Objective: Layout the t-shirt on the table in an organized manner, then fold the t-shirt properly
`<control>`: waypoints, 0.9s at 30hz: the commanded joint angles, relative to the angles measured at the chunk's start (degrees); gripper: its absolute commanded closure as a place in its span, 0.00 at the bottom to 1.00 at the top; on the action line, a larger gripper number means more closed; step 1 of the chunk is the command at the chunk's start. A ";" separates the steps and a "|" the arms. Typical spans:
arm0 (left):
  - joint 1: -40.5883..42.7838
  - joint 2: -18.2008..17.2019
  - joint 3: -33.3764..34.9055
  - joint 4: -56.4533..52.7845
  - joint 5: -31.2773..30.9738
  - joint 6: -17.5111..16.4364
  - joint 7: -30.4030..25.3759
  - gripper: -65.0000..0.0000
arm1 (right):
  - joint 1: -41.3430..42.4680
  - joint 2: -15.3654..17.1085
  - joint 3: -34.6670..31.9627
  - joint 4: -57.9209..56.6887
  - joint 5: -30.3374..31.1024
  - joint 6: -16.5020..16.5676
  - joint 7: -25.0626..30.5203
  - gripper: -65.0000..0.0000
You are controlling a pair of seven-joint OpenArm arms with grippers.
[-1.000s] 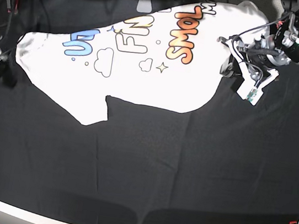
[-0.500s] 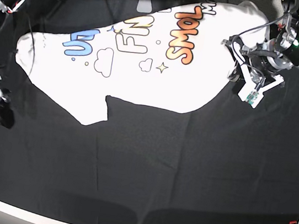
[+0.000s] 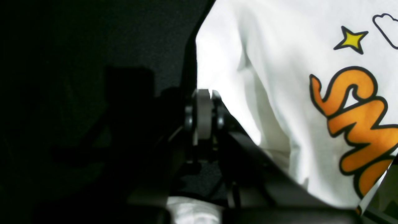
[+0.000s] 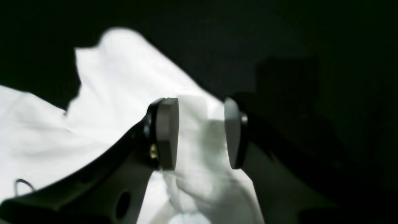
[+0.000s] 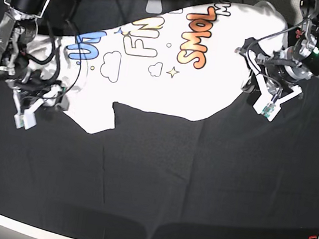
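Now the right arm, which a moment ago was off by the desk's (image 5: 158, 173) left edge, clear of the cloth, has swung in over the shirt's (image 5: 152, 89) left end, and its fingers (image 4: 199, 133) stand apart with a bunched fold of white cloth lying between the two pads, not yet pinched. In the base view that right gripper (image 5: 38, 93) sits right at the shirt's left margin, at the left side of the desk, about midway between front and back. The left gripper (image 5: 259, 89) has barely shifted in the same second; it hangs at the shirt's right margin, toward the rear right corner, and its fingers (image 3: 203, 115) are pressed together. From its own camera they look to sit right at the shirt's edge, and I cannot make out whether any shirt is caught in them. The shirt itself lies print up, slanting across the rear half of the desk, its right end reaching the rear edge, with a notch cut into its near side where something seems folded under. So it is spread but crooked, and the layout is not finished. To my eye, the change means both ends now have an arm on hand: the right one looks about to close on that fold, and once it has a hold the two could pull the shirt straight before any folding starts.
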 commanded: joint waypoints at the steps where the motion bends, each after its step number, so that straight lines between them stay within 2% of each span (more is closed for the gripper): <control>1: -0.31 -0.31 -0.17 0.87 -0.42 0.00 -0.94 1.00 | 1.31 0.96 -0.17 -0.13 -0.42 0.34 2.32 0.63; 6: -0.28 -0.31 -0.17 0.87 -0.42 0.00 -0.92 1.00 | 1.60 1.01 -0.33 -4.68 -6.45 0.34 8.63 0.64; 9: -0.31 -0.33 -0.17 0.87 -0.42 0.00 -0.92 1.00 | 1.57 0.87 -0.35 -4.96 -6.12 0.34 7.54 0.67; 12: -0.33 -0.33 -0.17 0.87 -0.42 -0.02 -0.96 1.00 | 1.57 0.79 -0.35 -4.96 -6.12 0.34 4.87 0.81; 14: -0.48 -0.35 -0.17 0.87 -0.37 -0.20 -1.44 1.00 | 1.57 0.83 -0.33 -4.94 -6.12 0.34 3.82 1.00; 17: -1.81 -0.96 -0.22 0.90 -0.09 -0.20 -2.78 1.00 | 1.66 0.81 -0.33 -4.92 -6.01 0.34 4.17 1.00; 21: -6.80 -3.98 -0.28 0.90 0.24 -0.13 -3.08 1.00 | 3.21 1.31 -0.24 -4.85 -1.33 0.34 4.04 1.00; 27: -14.93 -8.02 -0.28 0.92 -2.05 0.00 -0.57 1.00 | 9.90 2.34 -0.17 -1.92 3.41 0.34 -0.68 1.00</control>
